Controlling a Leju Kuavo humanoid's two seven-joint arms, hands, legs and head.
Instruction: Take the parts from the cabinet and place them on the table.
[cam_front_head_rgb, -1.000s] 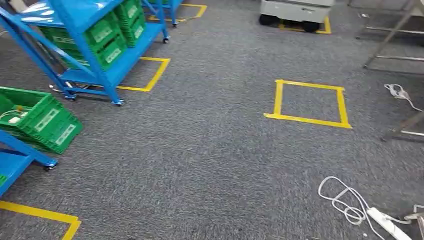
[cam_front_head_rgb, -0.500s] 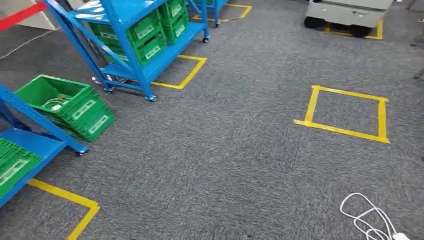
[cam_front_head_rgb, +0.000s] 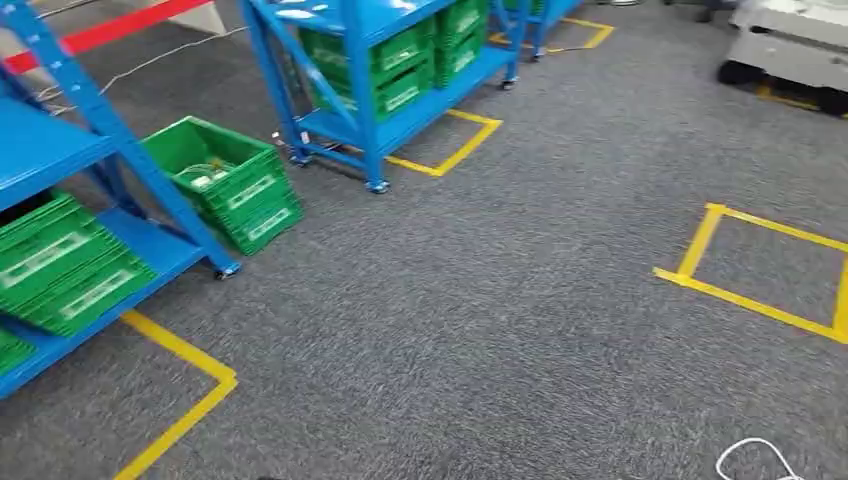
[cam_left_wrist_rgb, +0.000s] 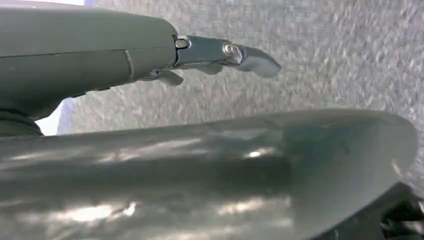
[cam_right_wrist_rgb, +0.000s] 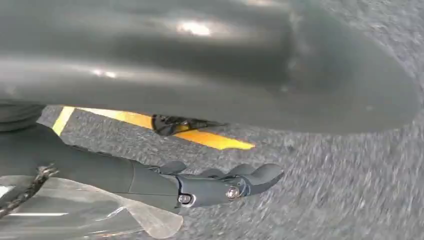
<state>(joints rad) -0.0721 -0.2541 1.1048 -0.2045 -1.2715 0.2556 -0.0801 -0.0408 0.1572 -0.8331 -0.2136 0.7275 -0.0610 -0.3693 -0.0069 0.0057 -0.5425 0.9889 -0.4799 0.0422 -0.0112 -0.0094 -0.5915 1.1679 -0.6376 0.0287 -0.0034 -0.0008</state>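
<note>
Blue cabinet (cam_front_head_rgb: 372, 60), green bins, perhaps parts.

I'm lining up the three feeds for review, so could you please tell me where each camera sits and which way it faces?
Head view: high on the body, facing forward and down at grey carpet, blue racks with green crates and yellow tape squares; none of the robot's body is visible.
Left wrist view: behind the hanging left hand, facing the carpet.
Right wrist view: behind the right hand, facing carpet and a yellow tape strip.
Shared: all three views see the grey carpet; head and right wrist views both see yellow tape.
</note>
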